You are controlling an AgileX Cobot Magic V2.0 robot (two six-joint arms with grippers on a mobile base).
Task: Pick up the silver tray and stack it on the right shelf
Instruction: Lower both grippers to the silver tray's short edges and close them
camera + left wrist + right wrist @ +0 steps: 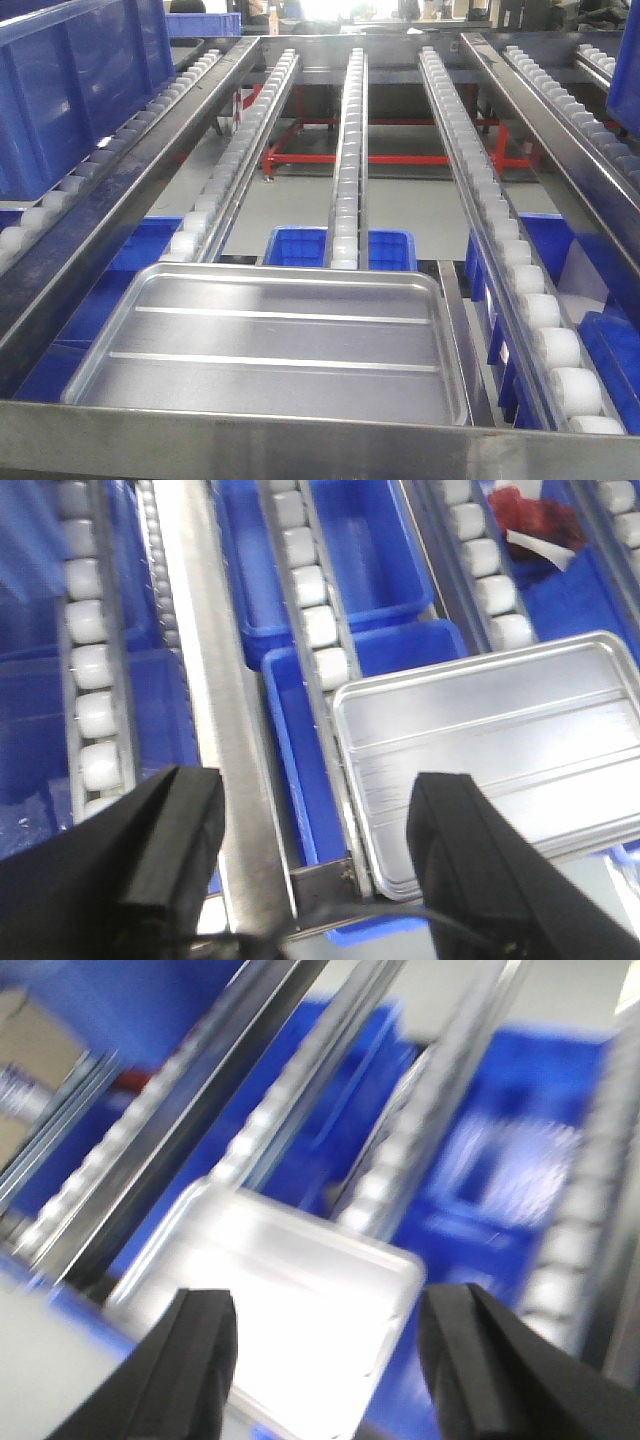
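Lying flat at the front edge of the steel roller rack (300,440), the shiny rectangular stainless-steel tray (280,345) should handle as light, stiff and slippery. Pinch its low raised rim. The left claw (320,820) and right claw (330,1330) are both spread wide, holding nothing.

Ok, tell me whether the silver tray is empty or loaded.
Empty: the silver tray lies flat, right side up, its whole base and both ridges bare in the front view.
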